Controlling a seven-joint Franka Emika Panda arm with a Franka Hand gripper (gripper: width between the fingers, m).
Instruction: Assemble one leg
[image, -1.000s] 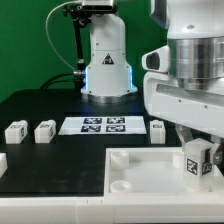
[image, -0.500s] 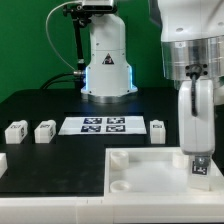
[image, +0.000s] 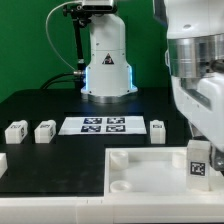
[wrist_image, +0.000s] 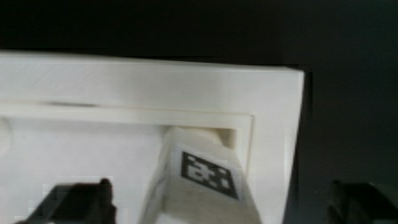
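White plastic leg (image: 199, 160) stands upright at the tray's (image: 140, 170) corner on the exterior view's right, presumably seated in a socket. Gripper (wrist_image: 210, 203) jaws apart, straddling the leg (wrist_image: 208, 172), not clamping.

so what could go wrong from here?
1. The leg stands at the tray's corner on the exterior view's right, and looks upright. It may not be seated and could tip.
2. The gripper hangs close over it with fingers either side. Any sideways drift on retreat could knock it out.
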